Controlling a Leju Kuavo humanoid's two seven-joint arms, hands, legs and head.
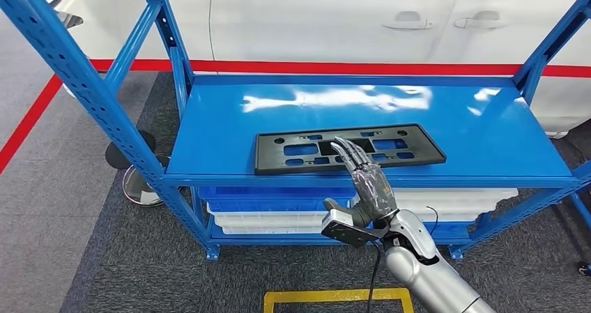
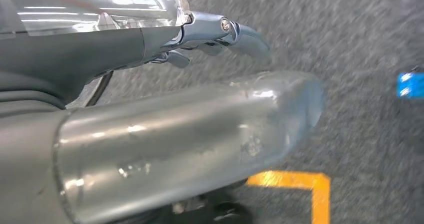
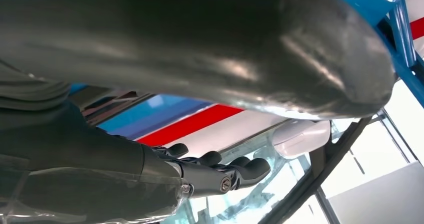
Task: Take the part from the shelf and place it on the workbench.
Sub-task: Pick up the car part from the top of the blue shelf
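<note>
Raised at the front edge of the shelf, the right robot hand [image 1: 368, 180] is seen with its fingers straight and apart, nothing held, the fingertips [image 1: 343, 146] lying over the near edge of the part; whether they touch it cannot be told. The left robot hand [image 2: 220, 32] is seen in its wrist view above the dark floor, fingers partly curled with nothing in them, though how far they are closed cannot be told; it is judged to be idle. The part, a flat black plastic plate holder [image 1: 348, 148] with rectangular cut-outs, lies flat on the blue shelf [image 1: 209, 132], near its front edge and about midway along it, which is judged to keep it within reach of a flat-handed pick from the front. The grasp is judged not yet made. Blue perforated uprights [image 1: 77, 76] are seen at the left of the rack, and white and blue trays [image 1: 265, 212] are stacked on the lower level. Grey carpet [image 1: 70, 243] is marked by a red line [image 1: 28, 121] and a yellow outline [image 1: 334, 297], and a white car [image 1: 334, 20] stands behind the rack.
</note>
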